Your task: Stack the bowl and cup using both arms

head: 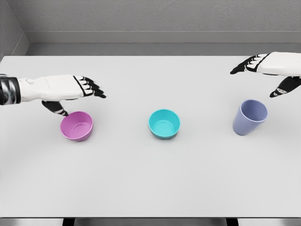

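On the white table (141, 179), nearest, three upright vessels in a row, pink bowl (76, 125) left, teal bowl (164, 123) centre, lavender cup (249, 117) right; farther back, left hand (70, 94) spread empty just above the pink bowl's far rim, right hand (273, 73) likewise open, above the cup.
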Tool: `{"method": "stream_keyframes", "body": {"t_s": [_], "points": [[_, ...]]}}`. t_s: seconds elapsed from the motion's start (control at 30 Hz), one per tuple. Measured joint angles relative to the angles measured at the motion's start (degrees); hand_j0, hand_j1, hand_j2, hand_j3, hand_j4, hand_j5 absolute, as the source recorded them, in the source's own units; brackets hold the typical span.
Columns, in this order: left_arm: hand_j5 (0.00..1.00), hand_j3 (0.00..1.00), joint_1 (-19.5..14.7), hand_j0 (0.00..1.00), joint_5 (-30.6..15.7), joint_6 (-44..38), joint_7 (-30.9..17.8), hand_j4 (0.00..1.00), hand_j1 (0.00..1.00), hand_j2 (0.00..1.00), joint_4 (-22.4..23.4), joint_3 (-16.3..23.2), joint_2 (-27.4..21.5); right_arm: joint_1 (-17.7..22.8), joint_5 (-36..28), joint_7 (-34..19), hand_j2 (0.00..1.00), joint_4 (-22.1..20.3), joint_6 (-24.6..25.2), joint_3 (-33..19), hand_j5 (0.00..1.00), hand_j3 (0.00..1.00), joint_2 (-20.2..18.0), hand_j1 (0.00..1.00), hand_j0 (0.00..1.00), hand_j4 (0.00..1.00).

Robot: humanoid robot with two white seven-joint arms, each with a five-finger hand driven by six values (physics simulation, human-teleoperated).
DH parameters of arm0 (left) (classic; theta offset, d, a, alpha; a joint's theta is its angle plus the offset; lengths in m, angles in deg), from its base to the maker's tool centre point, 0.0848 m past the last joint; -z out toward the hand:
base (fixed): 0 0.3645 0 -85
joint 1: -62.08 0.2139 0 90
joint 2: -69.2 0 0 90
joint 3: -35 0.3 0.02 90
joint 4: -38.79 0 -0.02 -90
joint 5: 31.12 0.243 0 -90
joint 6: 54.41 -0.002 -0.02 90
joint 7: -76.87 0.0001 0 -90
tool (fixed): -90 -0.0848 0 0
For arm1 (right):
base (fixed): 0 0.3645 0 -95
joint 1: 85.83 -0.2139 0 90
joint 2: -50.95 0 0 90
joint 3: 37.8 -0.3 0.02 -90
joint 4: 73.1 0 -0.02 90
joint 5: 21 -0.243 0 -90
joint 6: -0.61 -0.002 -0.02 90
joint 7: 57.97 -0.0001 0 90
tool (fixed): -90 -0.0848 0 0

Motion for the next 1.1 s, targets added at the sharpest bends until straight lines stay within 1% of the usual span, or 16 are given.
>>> {"method": "stream_keyframes", "body": {"t_s": [0.17,0.2,0.4,0.53,0.6,0.7,0.8,0.83,0.93,0.97,1.1], "points": [[1.0,1.0,0.5,1.0,-0.7,0.0,-0.2,1.0,1.0,1.0,1.1,1.3,-0.9,0.0,0.2,0.1,1.0,0.0,-0.1,0.1,1.0,1.0,0.0,1.0,1.0,1.0],[1.0,1.0,1.2,1.0,-0.6,0.0,-0.2,1.0,1.0,1.0,1.2,1.4,-1.1,0.0,0.2,0.1,1.0,0.0,0.0,0.2,1.0,1.0,0.0,1.0,1.0,1.0],[1.0,1.0,1.6,1.0,0.2,0.0,0.0,1.0,1.0,1.0,3.2,1.7,-1.3,0.0,0.6,0.2,1.0,0.1,0.1,0.7,1.0,1.0,-0.4,1.0,1.0,1.0],[1.0,1.0,2.4,1.0,0.6,0.0,0.1,1.0,1.0,1.0,4.1,1.9,-1.3,0.2,0.7,0.2,1.0,0.9,0.1,1.0,1.0,1.0,-0.5,1.0,1.0,1.0],[1.0,1.0,3.2,1.0,0.8,0.0,0.1,1.0,1.0,1.0,4.2,2.0,-1.2,1.1,0.8,0.2,1.0,1.1,0.0,1.2,1.0,1.0,-0.5,1.0,1.0,1.0],[1.0,1.0,3.5,1.0,0.9,0.0,0.2,1.0,1.0,1.0,4.3,2.0,-1.1,1.4,0.8,0.1,1.0,1.2,0.0,1.2,1.0,1.0,-0.9,1.0,1.0,1.0],[1.0,1.0,3.5,1.0,1.0,0.0,0.3,1.0,1.0,1.0,4.3,2.0,-1.1,2.5,0.8,0.0,1.0,1.4,-0.1,0.9,1.0,1.0,-1.3,1.0,1.0,1.0],[1.0,1.0,4.0,1.0,1.0,0.0,0.3,1.0,1.0,1.0,4.3,2.0,-1.1,2.5,0.8,-0.1,1.0,1.7,-0.1,0.8,1.0,1.0,-1.3,1.0,1.0,1.0],[1.0,1.0,4.2,1.0,1.3,0.0,0.3,1.0,1.0,1.0,4.3,2.0,-1.1,2.6,0.8,-0.2,1.0,3.1,-0.2,0.6,1.0,1.0,-1.3,1.0,1.0,1.0],[1.0,1.0,4.3,1.0,1.4,0.0,0.3,1.0,1.0,1.0,4.3,2.0,-1.0,3.4,0.8,-0.3,1.0,3.5,-0.2,0.5,1.0,1.0,-1.2,1.0,1.0,1.0],[1.0,1.0,4.3,1.0,1.7,0.0,0.4,1.0,1.0,1.0,4.3,1.9,-1.0,4.3,0.9,-0.9,1.0,4.5,-0.2,0.4,1.0,1.0,-0.9,1.0,1.0,1.0]]}}
